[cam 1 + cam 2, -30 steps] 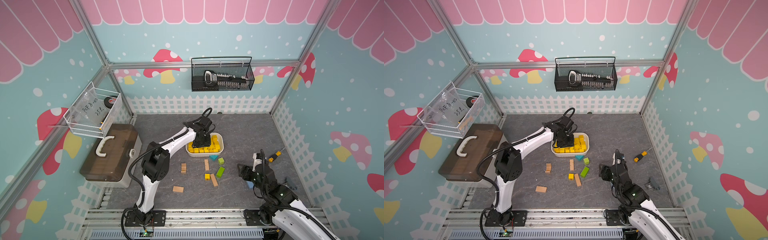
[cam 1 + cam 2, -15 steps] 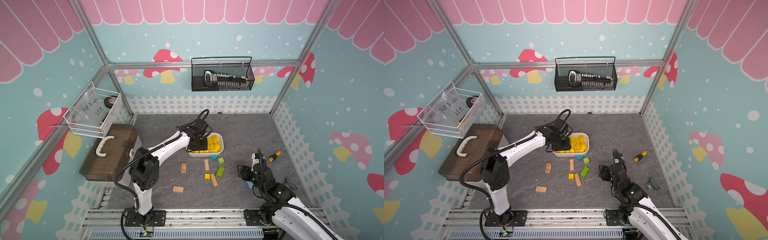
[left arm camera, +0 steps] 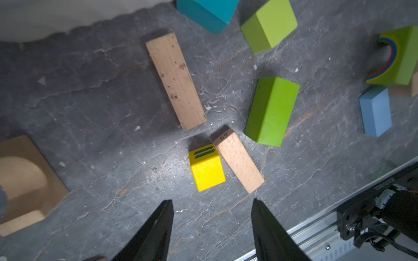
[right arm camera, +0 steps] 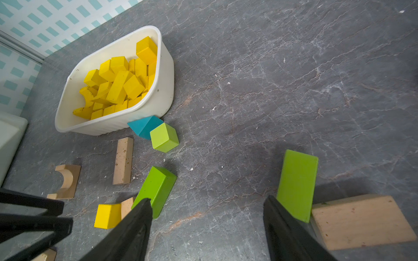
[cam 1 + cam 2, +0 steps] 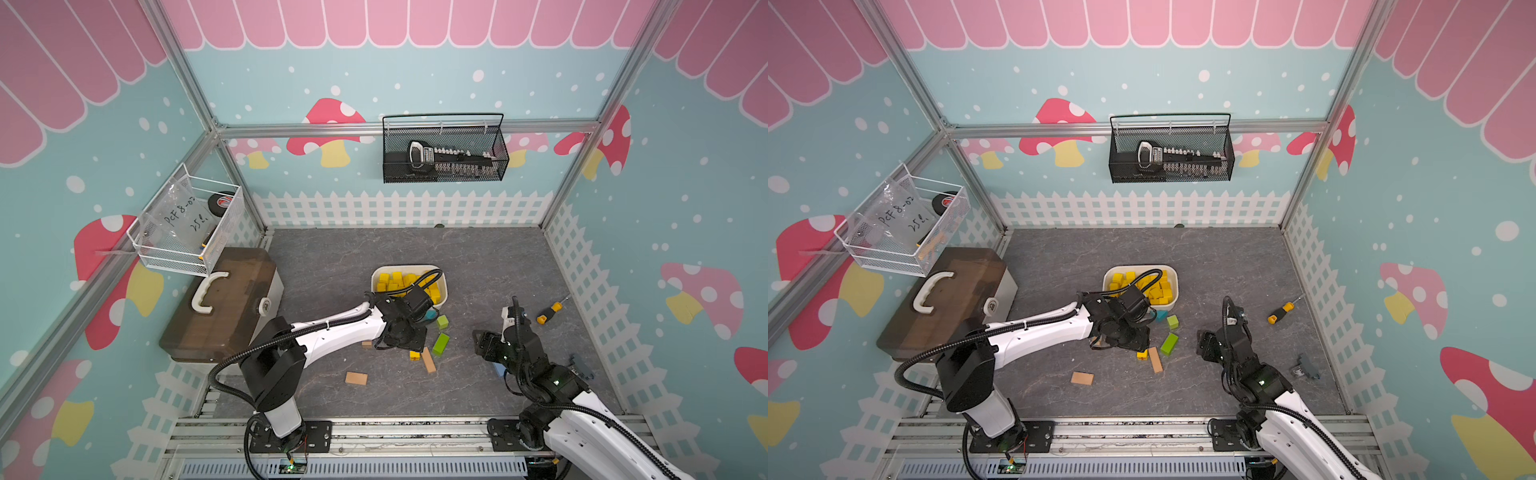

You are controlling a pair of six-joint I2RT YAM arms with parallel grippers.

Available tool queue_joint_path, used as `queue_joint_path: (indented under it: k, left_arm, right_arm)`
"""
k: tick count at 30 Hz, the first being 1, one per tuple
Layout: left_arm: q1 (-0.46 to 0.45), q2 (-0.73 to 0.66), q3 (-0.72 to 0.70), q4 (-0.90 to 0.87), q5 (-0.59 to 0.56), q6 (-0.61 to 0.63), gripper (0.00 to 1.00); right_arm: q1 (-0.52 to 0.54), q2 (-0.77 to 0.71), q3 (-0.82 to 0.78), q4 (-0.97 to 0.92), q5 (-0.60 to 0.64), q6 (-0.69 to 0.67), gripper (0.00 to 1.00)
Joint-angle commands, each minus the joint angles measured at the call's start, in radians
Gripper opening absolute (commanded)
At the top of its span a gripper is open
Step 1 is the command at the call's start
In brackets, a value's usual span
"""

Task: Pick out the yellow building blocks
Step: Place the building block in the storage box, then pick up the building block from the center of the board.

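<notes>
Grey floor: yellow cube loose, left tool spread.

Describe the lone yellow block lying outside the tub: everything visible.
The yellow block is a small, roughly cubic piece, bright-yellow paint over what looks like wood, with two dark green stripes on one side face. It sits flat on the grey slate-look table, outside the white tub, one edge against a tan plank stamped 69. The left tool is open and apart from it; nothing grips it.
</notes>
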Motion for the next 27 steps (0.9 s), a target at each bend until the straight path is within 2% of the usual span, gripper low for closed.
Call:
queue_joint_path:
  k: [1,11,19,22,27]
  left_arm:
    - [-0.037,0.009,-0.022,0.041,-0.062,-0.063,0.60]
    - [-0.081,0.077,-0.004,0.001,-0.176,-0.094,0.61]
    - [-0.081,0.151,0.021,-0.007,-0.175,-0.076,0.60]
    - [-0.081,0.162,0.023,-0.003,-0.177,-0.074,0.55]
    - [-0.072,0.156,0.043,0.000,-0.170,-0.051,0.38]
  right_arm:
    - [-0.001,0.003,0.024,0.010,0.012,0.011,0.77]
    - [0.000,-0.002,0.023,0.010,0.013,0.013,0.77]
    - [0.000,-0.005,0.022,0.010,0.014,0.011,0.76]
    - [0.000,-0.007,0.021,0.010,0.014,0.011,0.76]
    - [-0.001,-0.007,0.021,0.010,0.012,0.011,0.76]
